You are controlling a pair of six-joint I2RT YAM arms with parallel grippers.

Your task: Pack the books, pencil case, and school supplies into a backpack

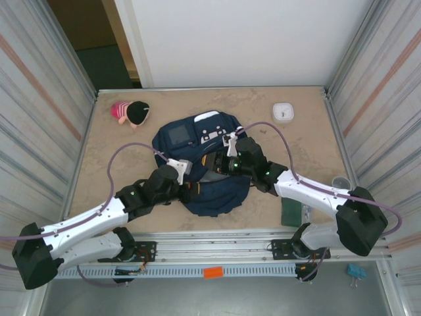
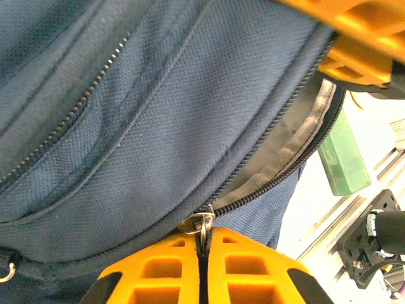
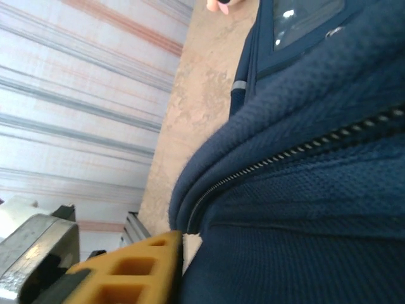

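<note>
Navy woven cloth, soft and slack: the backpack (image 1: 220, 197), lying flat mid-table between both arms. Looks light while unfilled, yet floppy; offers no firm edge, folds under a push, probably drags rather than slides on the stone-patterned table (image 1: 99, 131). Best taken by hardware or seams, not by a loose panel. Clenched on the metal zipper pull (image 2: 200, 223): left gripper (image 2: 202, 244), orange fingers (image 2: 158, 269) pressed together at the end of a partly parted zipper showing grey lining. Against the fabric by the opening: right gripper (image 1: 225, 163); cannot tell whether clamped or loose. Likely needs 1 side held taut for the slider to run. At the near right edge, apart from the bag: dark green book (image 1: 291, 212).
</note>
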